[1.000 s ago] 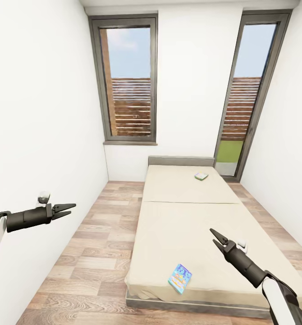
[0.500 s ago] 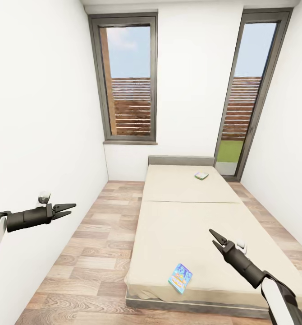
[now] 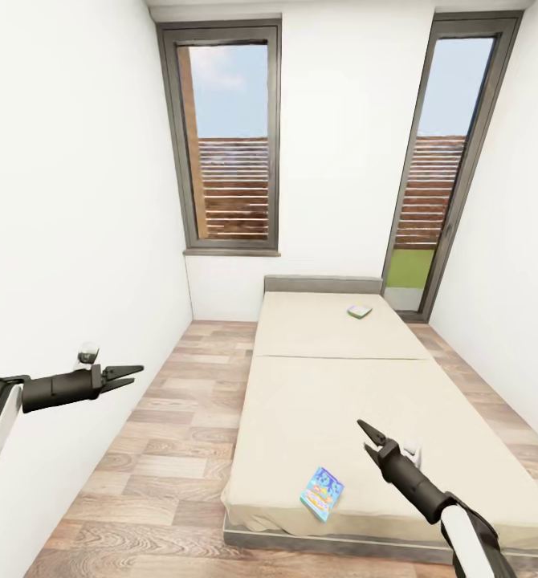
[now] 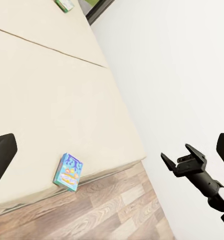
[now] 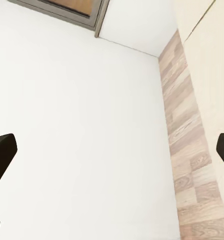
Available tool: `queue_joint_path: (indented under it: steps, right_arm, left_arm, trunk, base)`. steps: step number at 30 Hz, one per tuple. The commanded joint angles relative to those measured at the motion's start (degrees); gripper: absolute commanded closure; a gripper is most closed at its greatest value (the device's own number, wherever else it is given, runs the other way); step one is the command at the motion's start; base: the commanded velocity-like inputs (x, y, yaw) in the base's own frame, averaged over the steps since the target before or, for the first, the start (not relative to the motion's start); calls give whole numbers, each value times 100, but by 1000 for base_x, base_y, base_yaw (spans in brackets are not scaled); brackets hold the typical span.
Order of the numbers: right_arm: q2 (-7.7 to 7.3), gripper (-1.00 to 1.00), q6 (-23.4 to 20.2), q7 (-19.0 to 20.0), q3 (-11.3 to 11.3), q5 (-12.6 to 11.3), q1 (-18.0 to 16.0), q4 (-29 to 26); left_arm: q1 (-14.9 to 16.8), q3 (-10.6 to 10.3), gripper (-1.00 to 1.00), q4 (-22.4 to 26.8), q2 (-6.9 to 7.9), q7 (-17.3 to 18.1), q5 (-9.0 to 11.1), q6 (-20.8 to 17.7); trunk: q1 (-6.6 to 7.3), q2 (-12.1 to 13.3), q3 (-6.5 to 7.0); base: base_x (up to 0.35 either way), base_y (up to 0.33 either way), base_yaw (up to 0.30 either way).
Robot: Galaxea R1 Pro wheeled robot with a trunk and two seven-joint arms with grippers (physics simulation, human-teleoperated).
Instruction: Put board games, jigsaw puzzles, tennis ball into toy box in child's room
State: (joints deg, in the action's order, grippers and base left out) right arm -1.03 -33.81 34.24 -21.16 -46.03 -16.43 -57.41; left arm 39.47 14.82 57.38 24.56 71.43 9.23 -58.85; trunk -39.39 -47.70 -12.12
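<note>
Head view shows me facing the low cream-mattressed bed with its thin grey frame (image 3: pixel 333 385), both arms held out empty ahead of me, which I read as a carry-ready pose while I line up on the nearest toy. The right gripper (image 3: pixel 368 434) hangs over the near part of the mattress, its fingers parted and holding nothing, near the flat blue cartoon-covered board game box (image 3: pixel 321 493), so I judge that box is my first pick. The left gripper (image 3: pixel 132 374) hovers over the wood-plank floor (image 3: pixel 165 449) beside the white wall (image 3: pixel 68 241), fingers slightly spread, also unloaded, kept out of the way.

The blue box lies flat just inside the bed's near edge, its long axis slanted, running from the foot edge up toward the head end. The white-green flat game box (image 3: pixel 359 311) rests far off near the headboard, lying flat and turned at an angle.
</note>
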Motion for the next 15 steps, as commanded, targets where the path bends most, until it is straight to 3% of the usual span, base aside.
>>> queue_joint_path:
  steps: [1, 10, 15]
  right_arm:
    - [4, -100, -44, -31, -11, -47, -40, 117]
    - [-35, -100, -24, -149, -22, -291, -372, 1234]
    - [-58, -100, 100, -171, -212, -505, -424, 1531]
  left_arm:
    - [5, -18, -100, 0, -11, 12, 9, -36]
    - [8, -100, -100, 3, -68, 12, 9, -2]
    - [8, -108, -100, 9, -77, 12, 9, 15]
  trunk:
    - [-24, -48, -27]
    - [-221, -409, -188]
    - [-331, -610, -278]
  base:
    - [0, 0, 0]
    - [0, 0, 0]
    - [0, 0, 0]
